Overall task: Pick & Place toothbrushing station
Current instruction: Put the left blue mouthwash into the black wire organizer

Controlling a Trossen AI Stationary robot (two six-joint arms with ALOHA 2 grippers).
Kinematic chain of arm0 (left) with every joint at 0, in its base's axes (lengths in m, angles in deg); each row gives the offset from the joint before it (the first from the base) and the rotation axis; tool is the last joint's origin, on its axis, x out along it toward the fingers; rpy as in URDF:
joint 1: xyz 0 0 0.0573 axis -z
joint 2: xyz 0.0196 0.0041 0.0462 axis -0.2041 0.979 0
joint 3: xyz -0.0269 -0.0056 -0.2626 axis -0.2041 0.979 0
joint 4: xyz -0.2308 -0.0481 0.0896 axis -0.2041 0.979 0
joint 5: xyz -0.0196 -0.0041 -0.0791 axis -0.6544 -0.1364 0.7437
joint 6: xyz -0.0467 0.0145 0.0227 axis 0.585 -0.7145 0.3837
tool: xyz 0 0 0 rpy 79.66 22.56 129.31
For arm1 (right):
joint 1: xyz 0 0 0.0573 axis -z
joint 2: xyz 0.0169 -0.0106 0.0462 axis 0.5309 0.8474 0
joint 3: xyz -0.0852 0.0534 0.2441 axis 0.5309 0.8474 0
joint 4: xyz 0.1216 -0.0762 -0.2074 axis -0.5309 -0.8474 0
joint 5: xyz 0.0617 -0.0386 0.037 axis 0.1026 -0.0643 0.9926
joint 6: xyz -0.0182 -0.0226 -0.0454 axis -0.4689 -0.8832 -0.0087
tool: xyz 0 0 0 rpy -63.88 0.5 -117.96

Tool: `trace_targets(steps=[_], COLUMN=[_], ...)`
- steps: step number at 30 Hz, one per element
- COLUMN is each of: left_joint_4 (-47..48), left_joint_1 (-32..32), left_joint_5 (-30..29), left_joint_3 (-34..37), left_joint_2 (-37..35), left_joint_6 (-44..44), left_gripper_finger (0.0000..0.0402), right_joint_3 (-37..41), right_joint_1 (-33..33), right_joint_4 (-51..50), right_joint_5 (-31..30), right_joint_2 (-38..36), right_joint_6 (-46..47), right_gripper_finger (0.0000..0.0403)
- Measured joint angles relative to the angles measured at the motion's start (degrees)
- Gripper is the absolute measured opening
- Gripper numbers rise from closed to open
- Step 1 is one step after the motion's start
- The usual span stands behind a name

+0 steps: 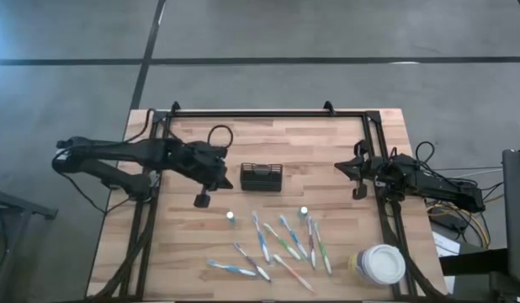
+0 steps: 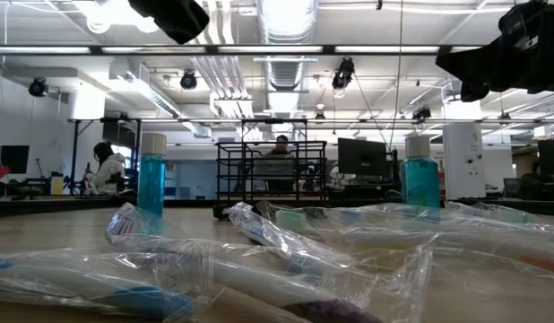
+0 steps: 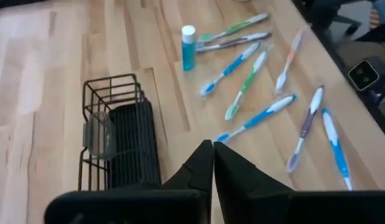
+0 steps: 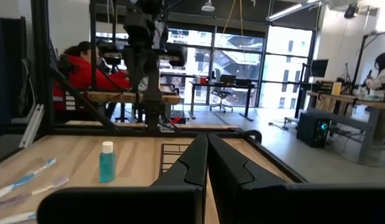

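No legible labels or writing. Left gripper [image 1: 224,178] fingers closed, empty, just beside black wire-mesh caddy [image 1: 261,178]. Right gripper [image 1: 351,169] fingers closed, empty, well apart.

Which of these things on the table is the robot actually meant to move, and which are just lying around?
For the job:
- black wire caddy
- wrapped toothbrushes
- two small blue bottles
- left gripper, shut, empty, beside the caddy

Lying about:
- white-lidded tub
- right gripper, shut, waiting at the table's edge
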Motion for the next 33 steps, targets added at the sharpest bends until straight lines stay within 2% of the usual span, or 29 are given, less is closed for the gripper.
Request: trace_targets(steps=[3, 8, 11, 13, 17, 20, 24, 29, 33], left_joint_4=[1.68, 1.62, 3.91, 5.21, 6.42, 9.29, 15.09, 21.61, 27.21], left_joint_1=[0.60, 1.39, 1.87, 3.19, 7.54, 10.73, 13.68, 14.17, 14.17], left_joint_5=[-0.31, 0.47, 4.92, 5.41, -1.65, -5.69, -5.83, -6.45, -7.33], left_joint_3=[-1.70, -2.83, -2.74, -2.76, -2.93, -5.38, -10.95, -19.12, -22.77], left_joint_2=[2.37, 5.30, 7.25, 8.24, 11.40, 14.33, 19.62, 26.60, 31.44], left_joint_6=[0.18, 6.85, 0.31, -4.61, -9.15, -11.41, -14.14, -15.16, -19.15], left_gripper_finger=[0.0011, 0.0013, 0.0018, 0.0021, 0.0033, 0.0054, 0.0096, 0.0159, 0.0193], right_joint_3=[0.00, 0.00, 0.00, 0.00, 0.00, 0.00, 0.00, 0.00, 0.00], right_joint_1=[0.00, 0.02, 0.00, 0.01, 0.00, 0.00, 0.02, 0.01, 0.02], right_joint_4=[0.00, 0.02, 0.00, 0.00, -0.49, -1.50, -1.71, -1.71, -1.73], right_joint_5=[0.04, 0.02, 0.02, 0.02, 0.02, 0.02, 0.02, 0.00, 0.00], right_joint_2=[-0.04, -0.04, -0.03, -0.01, 0.05, 0.39, 1.05, 1.07, 1.07], right_joint_6=[2.36, 2.73, 2.84, 2.86, 2.84, 2.70, 2.73, 2.85, 2.86], right_gripper_finger=[0.0008, 0.0008, 0.0008, 0.0008, 0.0008, 0.0008, 0.0008, 0.0008, 0.0008])
